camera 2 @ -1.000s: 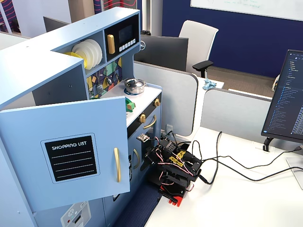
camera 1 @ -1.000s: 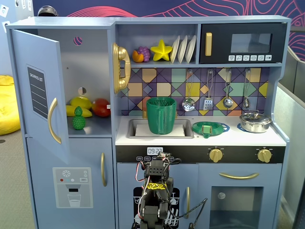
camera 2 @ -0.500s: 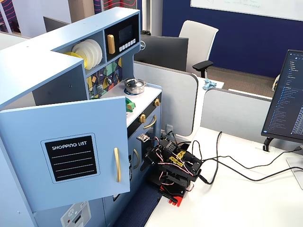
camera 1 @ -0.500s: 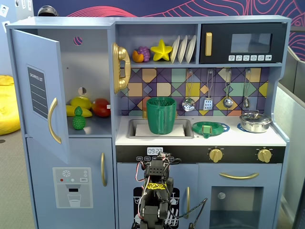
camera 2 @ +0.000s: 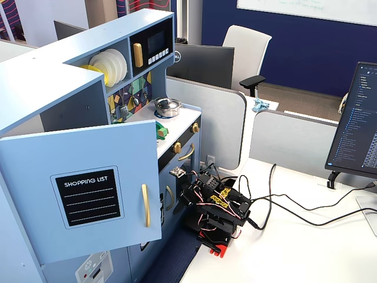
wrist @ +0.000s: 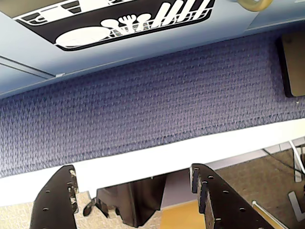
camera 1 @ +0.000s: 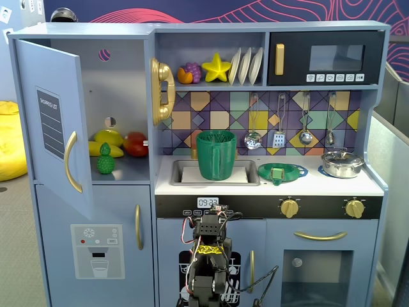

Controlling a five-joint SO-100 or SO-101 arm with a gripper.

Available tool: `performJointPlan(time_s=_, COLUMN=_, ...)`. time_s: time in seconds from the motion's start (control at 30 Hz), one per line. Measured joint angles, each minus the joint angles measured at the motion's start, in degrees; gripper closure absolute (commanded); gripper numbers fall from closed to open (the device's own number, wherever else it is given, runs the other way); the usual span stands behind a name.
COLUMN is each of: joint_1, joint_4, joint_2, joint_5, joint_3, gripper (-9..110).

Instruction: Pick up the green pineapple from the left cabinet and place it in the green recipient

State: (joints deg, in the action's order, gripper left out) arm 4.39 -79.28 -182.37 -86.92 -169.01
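Observation:
The green pineapple (camera 1: pixel 106 160) stands upright at the front of the shelf inside the left cabinet (camera 1: pixel 121 96). The cabinet's door (camera 1: pixel 54 121) with gold handle and shopping-list sign is swung open; the door also shows in the other fixed view (camera 2: pixel 88 188). The green recipient (camera 1: pixel 216 155) stands upright in the sink. My arm (camera 1: pixel 208 252) is folded low in front of the kitchen, far below both. In the wrist view my gripper (wrist: pixel 132 171) is open and empty, its black fingers (wrist: pixel 57 200) wide apart over a blue mat and a white table edge.
A red fruit (camera 1: pixel 135 144) and yellow fruits (camera 1: pixel 108 137) lie behind the pineapple. A flat green strainer dish (camera 1: pixel 282 171) and a steel pot (camera 1: pixel 342 163) sit on the counter. The black microwave (camera 1: pixel 326 59) is above. Cables (camera 2: pixel 283 206) trail on the white table.

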Motion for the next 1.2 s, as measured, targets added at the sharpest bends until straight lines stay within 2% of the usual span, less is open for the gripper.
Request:
performJointPlan(time_s=0.13, joint_1=0.0, joint_4=0.0, joint_2=0.0, joint_5=0.0, joint_3=0.0, gripper=101)
performJointPlan(time_s=0.27, joint_1=-0.53, joint_4=0.09, joint_2=0.0, joint_5=1.14, joint_3=0.0, gripper=101)
performJointPlan(time_s=0.4, joint_1=-7.65, joint_4=5.27, joint_2=3.69, joint_5=4.83, joint_3=-1.32, gripper=101)
performJointPlan(time_s=0.6, joint_1=-22.06, joint_4=27.33, joint_2=14.94, joint_5=3.6, joint_3=7.03, gripper=90)
performJointPlan(time_s=0.83, joint_1=-40.52, joint_4=55.81, joint_2=32.43, joint_5=-7.91, joint_3=28.48, gripper=73)
performJointPlan(time_s=0.93, joint_1=-45.62, joint_4=63.02, joint_2=40.52, joint_5=-10.99, joint_3=36.91, gripper=69)
performJointPlan(time_s=1.2, joint_1=-50.8, joint_4=76.64, joint_2=59.85, joint_5=-16.26, joint_3=52.91, gripper=69)
